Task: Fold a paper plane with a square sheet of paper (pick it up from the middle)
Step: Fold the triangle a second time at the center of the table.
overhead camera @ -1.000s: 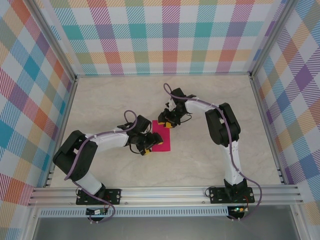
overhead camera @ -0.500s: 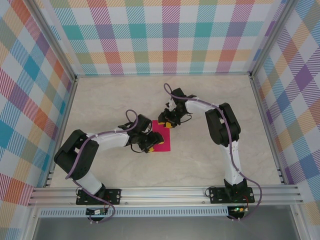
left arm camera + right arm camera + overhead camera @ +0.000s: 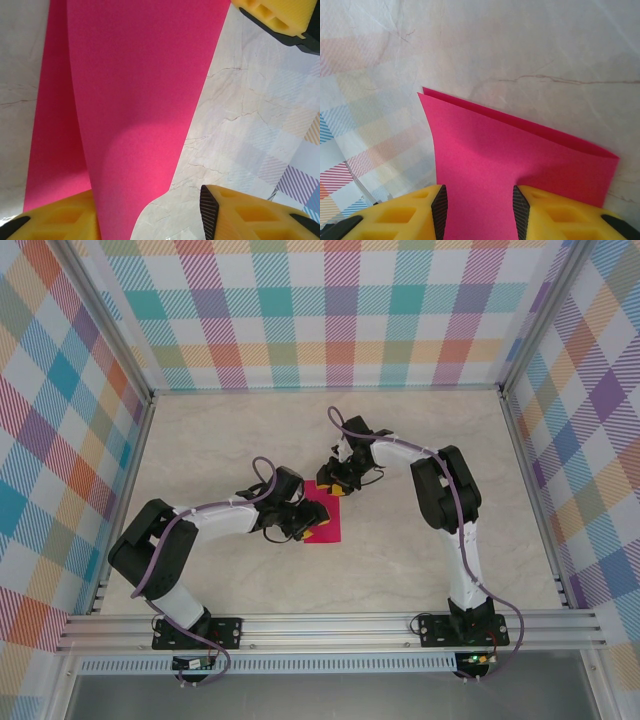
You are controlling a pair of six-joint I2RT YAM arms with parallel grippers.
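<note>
From above, the folded magenta paper sheet (image 3: 326, 526) lies mid-worktop (image 3: 420, 570), with bare marble around it inside plaid walls (image 3: 340, 300). The left tool (image 3: 300, 525) has crept further over its left edge, and the right tool (image 3: 337, 483) is at its far corner. Left wrist: fingers (image 3: 240, 220) apart, a lifted layer between them. Right wrist: fingers (image 3: 395, 215) apart, straddling the sheet's edge.

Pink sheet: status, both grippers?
Left gripper jaws apart, flap between. Right gripper jaws apart at far edge. Square sheet of paper folded over, flap raised. Nothing blocking.

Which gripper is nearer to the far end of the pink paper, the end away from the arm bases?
Right. The right gripper is over the far end of the paper; the left gripper is at its near left side.
</note>
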